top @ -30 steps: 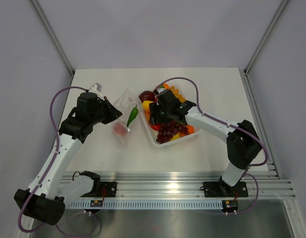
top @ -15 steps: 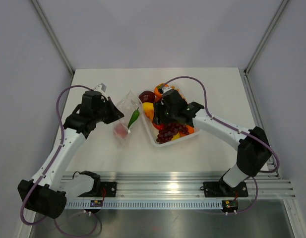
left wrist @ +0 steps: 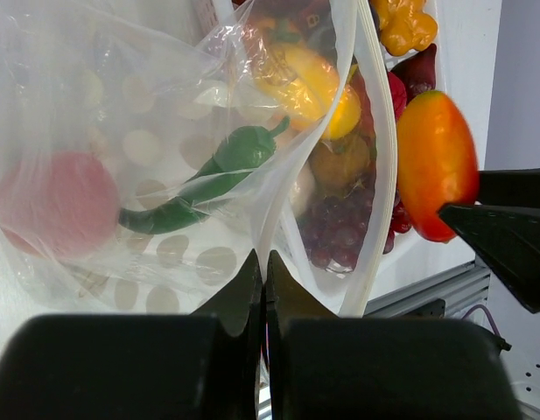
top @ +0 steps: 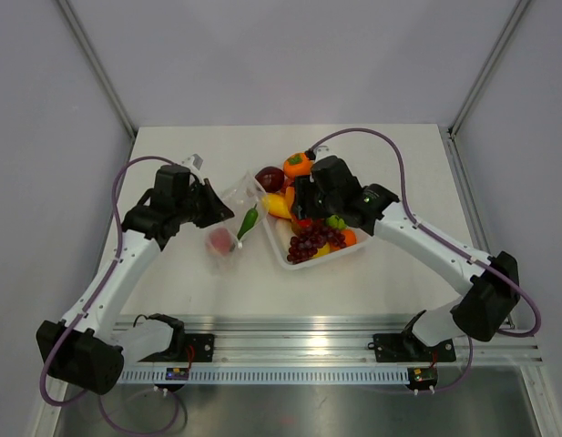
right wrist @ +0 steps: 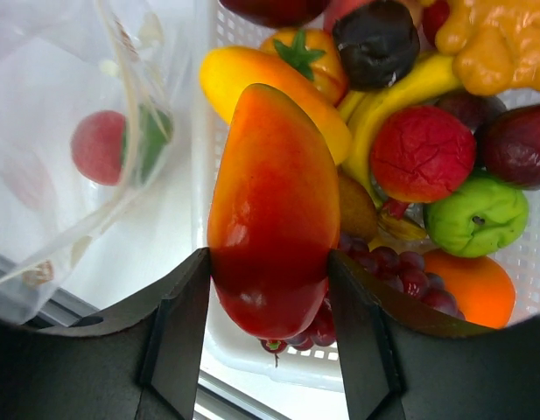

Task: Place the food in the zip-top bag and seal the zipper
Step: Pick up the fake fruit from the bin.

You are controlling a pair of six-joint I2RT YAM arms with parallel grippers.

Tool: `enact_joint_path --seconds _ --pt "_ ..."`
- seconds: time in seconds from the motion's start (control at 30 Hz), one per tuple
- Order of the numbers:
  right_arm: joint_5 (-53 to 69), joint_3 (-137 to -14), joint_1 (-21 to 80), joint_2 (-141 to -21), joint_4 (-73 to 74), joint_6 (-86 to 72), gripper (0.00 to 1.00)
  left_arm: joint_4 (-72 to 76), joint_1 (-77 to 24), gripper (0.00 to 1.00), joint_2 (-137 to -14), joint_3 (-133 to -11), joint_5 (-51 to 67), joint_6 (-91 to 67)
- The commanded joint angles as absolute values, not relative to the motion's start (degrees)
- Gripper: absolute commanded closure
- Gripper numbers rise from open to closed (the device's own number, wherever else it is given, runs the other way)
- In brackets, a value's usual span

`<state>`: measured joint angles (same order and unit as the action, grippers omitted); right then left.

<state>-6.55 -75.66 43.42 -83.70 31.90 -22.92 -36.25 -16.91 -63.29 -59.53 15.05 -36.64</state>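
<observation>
Though the bag [top: 228, 211], lying just left of the tray [top: 324, 259], already holds a green chili [left wrist: 208, 175] and a round red piece [left wrist: 55, 206], most of the food is in the tray. The left gripper [left wrist: 265, 271] has its fingers pressed together on the bag's crinkled edge, on the side away from the tray, and the clear film fans out from that pinch toward the tray. A mango [right wrist: 274, 201], orange shading to red, is clamped across its middle between the fingers of the right gripper [right wrist: 270, 262]; it hangs above the tray's left side, just inside the rim, near the bag but apart from it. Around it in the tray lie a yellow fruit [right wrist: 252, 79], a banana [right wrist: 401, 83], an orange tomato [right wrist: 309, 52] with a green stalk, a rough red fruit [right wrist: 423, 153], a green piece [right wrist: 475, 214] and a dark plum [right wrist: 375, 39]. The grapes [top: 312, 244] fill the tray's near left part, an apple [top: 270, 177] sits in its far left corner, and an orange pepper [top: 297, 165] rests at its far edge. The tray stands on a white table [top: 399, 173]. An aluminium rail [top: 308, 330] runs along the table's near edge, on the near side of the tray; the left arm [top: 112, 278] reaches from it at the tray's left and the right arm [top: 426, 244] at its right.
</observation>
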Motion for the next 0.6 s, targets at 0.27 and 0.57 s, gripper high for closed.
enact_joint_path --seconds 0.27,0.57 --pt "-1.23 -91.47 48.42 -87.17 29.09 -24.35 0.47 -33.05 -16.61 1.00 -64.25 -60.03 17.40 -35.60" --pt "3.60 -95.36 50.89 -95.44 27.16 -25.66 0.46 -34.10 -16.61 1.00 -63.37 -61.17 17.58 -35.60"
